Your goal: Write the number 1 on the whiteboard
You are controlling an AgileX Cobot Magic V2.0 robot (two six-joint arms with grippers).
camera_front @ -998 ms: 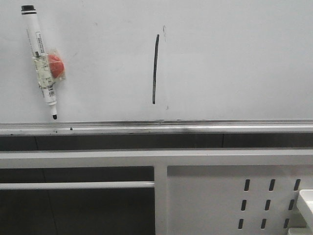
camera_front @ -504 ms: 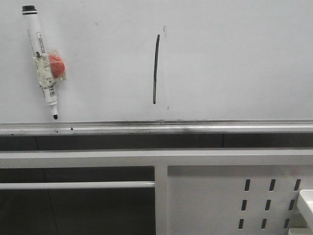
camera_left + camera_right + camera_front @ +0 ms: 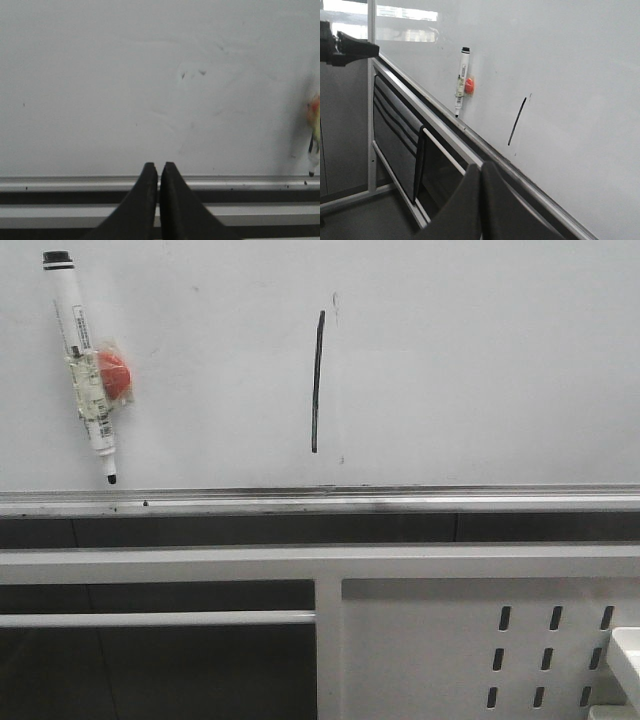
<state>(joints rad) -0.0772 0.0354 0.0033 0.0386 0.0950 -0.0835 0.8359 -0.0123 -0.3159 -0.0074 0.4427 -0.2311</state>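
Dark number 1 on whiteboard

hand-drawn number 1 on the whiteboard, marker label print illegible

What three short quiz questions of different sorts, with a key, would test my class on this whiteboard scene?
1. True or false: the number 1 is already drawn on the whiteboard.
2. Multiple choice: in the front view, the marker hangs (A) left of the stroke, (B) right of the stroke, (C) on the silver rail.
3. Short answer: how do the jaws of the left gripper and right gripper stand, and do they hold anything?

Key
1. True.
2. A. It is stuck to the board by a red magnet, tip down and uncapped.
3. Both are shut and hold nothing.
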